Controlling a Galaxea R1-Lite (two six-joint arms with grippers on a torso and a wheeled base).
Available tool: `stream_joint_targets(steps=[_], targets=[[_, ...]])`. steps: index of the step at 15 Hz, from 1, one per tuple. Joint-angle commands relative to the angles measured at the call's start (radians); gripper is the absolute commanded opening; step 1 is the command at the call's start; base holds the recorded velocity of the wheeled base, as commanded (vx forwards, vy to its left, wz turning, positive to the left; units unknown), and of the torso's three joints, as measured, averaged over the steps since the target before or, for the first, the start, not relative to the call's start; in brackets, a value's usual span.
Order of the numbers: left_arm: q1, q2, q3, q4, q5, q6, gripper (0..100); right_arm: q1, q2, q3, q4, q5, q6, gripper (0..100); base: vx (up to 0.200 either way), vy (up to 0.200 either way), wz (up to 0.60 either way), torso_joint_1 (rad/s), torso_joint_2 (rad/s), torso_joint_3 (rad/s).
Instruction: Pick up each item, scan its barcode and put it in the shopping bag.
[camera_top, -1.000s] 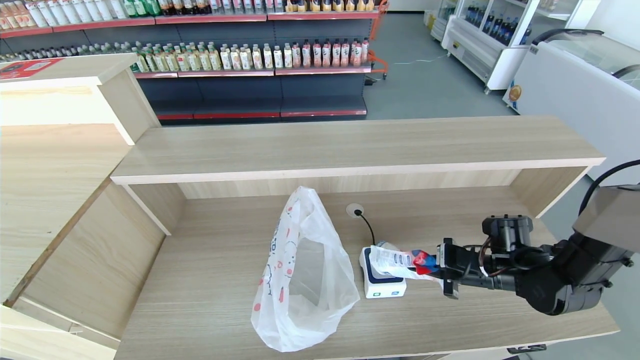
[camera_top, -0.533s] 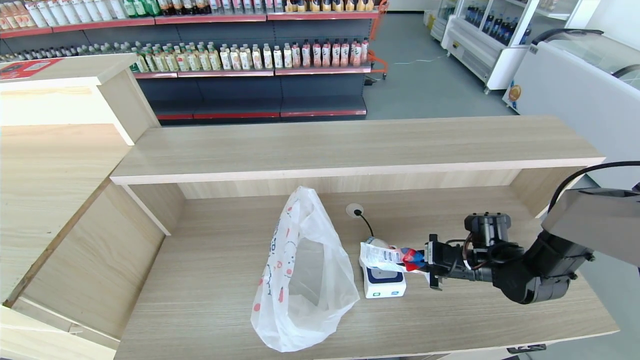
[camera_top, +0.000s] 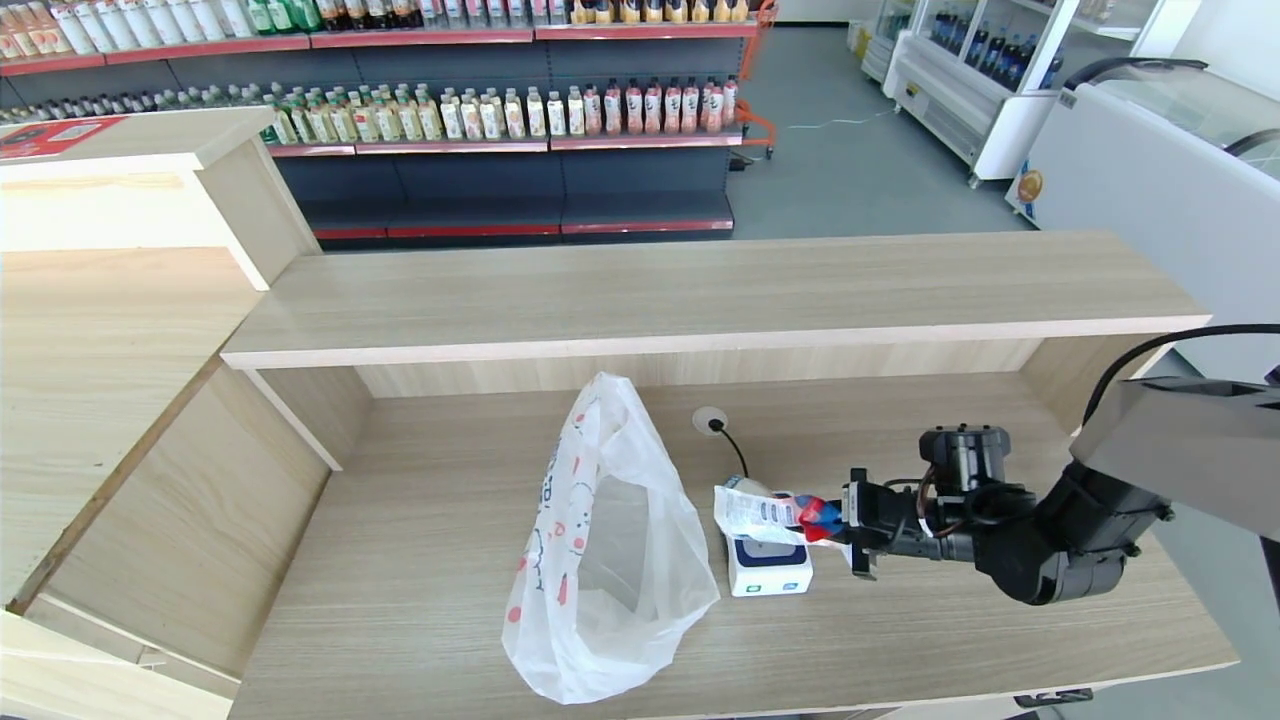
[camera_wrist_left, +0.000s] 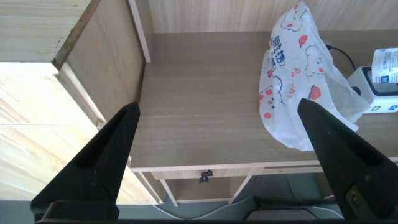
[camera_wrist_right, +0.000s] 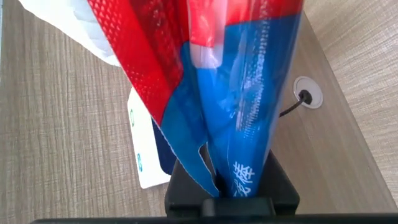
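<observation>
Site: wooden checkout counter (camera_top: 420, 520) with a raised ledge (camera_top: 700, 290) along its far side.

Right gripper (camera_top: 835, 518): held above the counter's right half, pointing left. Jaws are closed tight on the red-and-blue end of a packet; nothing else is in its hold.

Packet (camera_top: 765, 515): a flat pouch, white with print at its free end and red and blue at the gripped end (camera_wrist_right: 236, 93). It lies roughly level and sticks out to the left of the gripper, over the far part of the scanner. Whether it touches the scanner cannot be told.

Scanner (camera_top: 768, 575): a small white box with a dark blue top face. It stands on the counter just right of the shopping bag, partly under the packet.

Cable (camera_top: 737, 455): a black lead running from the far side of the scanner to a round grommet (camera_top: 709, 419) in the counter top.

Shopping bag (camera_top: 610, 560): thin white plastic with red markings. It stands slumped near the middle of the counter, its peak toward the far side and its base near the front edge. Its contents cannot be made out.

Left gripper (camera_wrist_left: 219, 106): held high off the near left of the counter. The two dark fingers (camera_wrist_left: 99, 168) are spread wide with nothing between them, well apart from the bag.

Background: store shelves of bottles (camera_top: 500, 115) at the far side, with chest freezers (camera_top: 1150, 160) at the far right.
</observation>
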Motion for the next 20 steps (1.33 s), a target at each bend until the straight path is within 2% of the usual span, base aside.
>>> stream_joint_targets(steps=[1, 2, 4, 5, 6, 7, 9, 12, 16, 20], targets=[[0.0, 0.0, 0.0, 0.0, 0.001, 0.0, 100, -0.034, -0.083, 0.027, -0.001, 0.008, 0.07, 0, 0.0, 0.0, 0.0, 0.0, 0.0, 0.0], [0.0, 0.0, 0.0, 0.0, 0.001, 0.0, 100, -0.048, -0.135, 0.049, -0.001, 0.02, 0.152, 0, 0.0, 0.0, 0.0, 0.0, 0.0, 0.0], [0.0, 0.0, 0.0, 0.0, 0.001, 0.0, 100, -0.059, -0.319, 0.134, 0.009, 0.006, 0.481, 0, 0.0, 0.0, 0.0, 0.0, 0.0, 0.0], [0.0, 0.0, 0.0, 0.0, -0.001, 0.0, 100, -0.05, -0.404, 0.164, 0.029, -0.043, 0.662, 0, 0.0, 0.0, 0.0, 0.0, 0.0, 0.0], [0.0, 0.0, 0.0, 0.0, -0.001, 0.0, 100, -0.019, -0.462, 0.179, 0.079, -0.144, 0.798, 0, 0.0, 0.0, 0.0, 0.0, 0.0, 0.0], [0.0, 0.0, 0.0, 0.0, 0.001, 0.0, 100, 0.004, -0.483, 0.173, 0.152, -0.244, 0.867, 0, 0.0, 0.0, 0.0, 0.0, 0.0, 0.0], [0.0, 0.0, 0.0, 0.0, 0.001, 0.0, 100, 0.03, -0.43, 0.121, 0.241, -0.274, 0.906, 0, 0.0, 0.0, 0.0, 0.0, 0.0, 0.0], [0.0, 0.0, 0.0, 0.0, 0.001, 0.0, 100, 0.166, -0.325, -0.016, 0.307, -0.278, 1.019, 0, 0.0, 0.0, 0.0, 0.0, 0.0, 0.0], [0.0, 0.0, 0.0, 0.0, 0.001, 0.0, 100, 0.275, -0.209, -0.148, 0.353, -0.271, 1.028, 0, 0.0, 0.0, 0.0, 0.0, 0.0, 0.0], [0.0, 0.0, 0.0, 0.0, 0.001, 0.0, 100, 0.332, -0.123, -0.179, 0.378, -0.279, 0.988, 0, 0.0, 0.0, 0.0, 0.0, 0.0, 0.0]])
